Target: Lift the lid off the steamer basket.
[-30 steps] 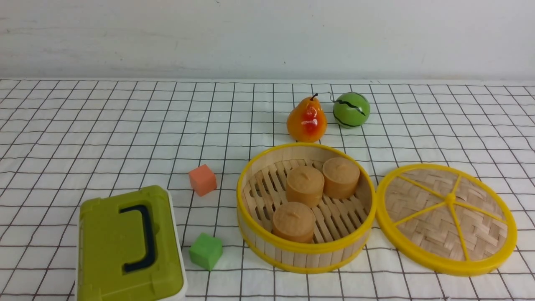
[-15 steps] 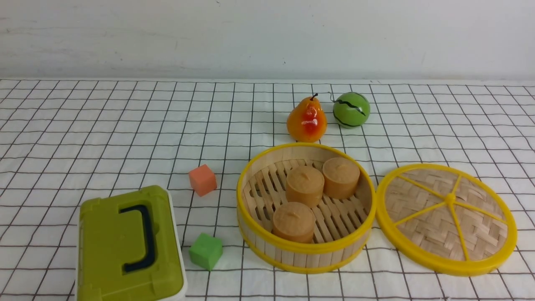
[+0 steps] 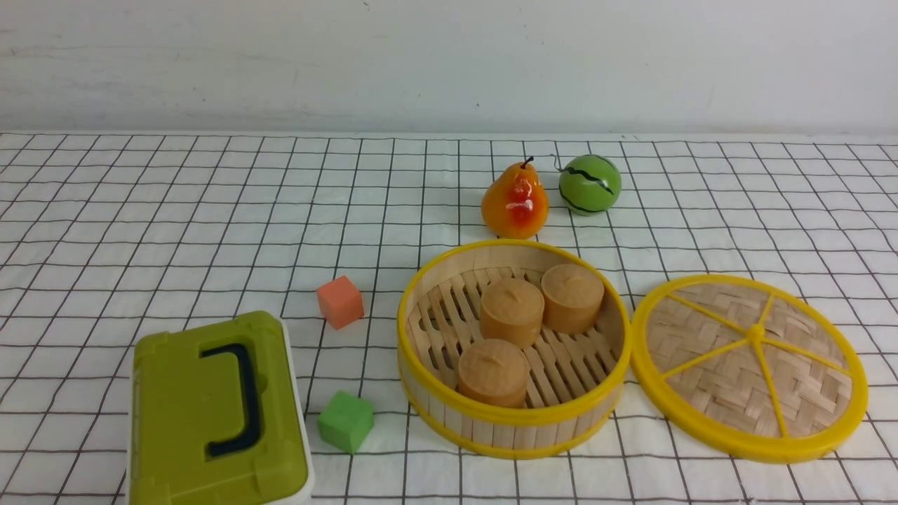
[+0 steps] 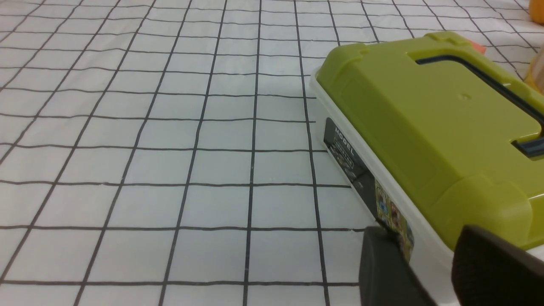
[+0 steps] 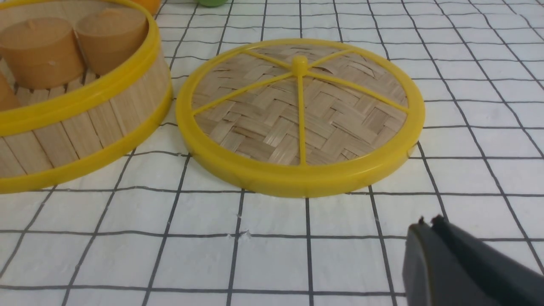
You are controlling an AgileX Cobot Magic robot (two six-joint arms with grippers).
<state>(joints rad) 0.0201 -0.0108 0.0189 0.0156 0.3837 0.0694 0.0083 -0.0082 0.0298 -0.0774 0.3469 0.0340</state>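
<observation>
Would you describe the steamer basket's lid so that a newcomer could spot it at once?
On the grid-lined cloth, find the round, open steamer basket holding three small tan pots. Just right of it lies the lid: a flat woven disc, yellow-rimmed. Unlike the slatted basket, it has five yellow spokes meeting at a centre knob.

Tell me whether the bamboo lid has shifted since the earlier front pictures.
No, the lid lies as before, right of the steamer basket.
</observation>
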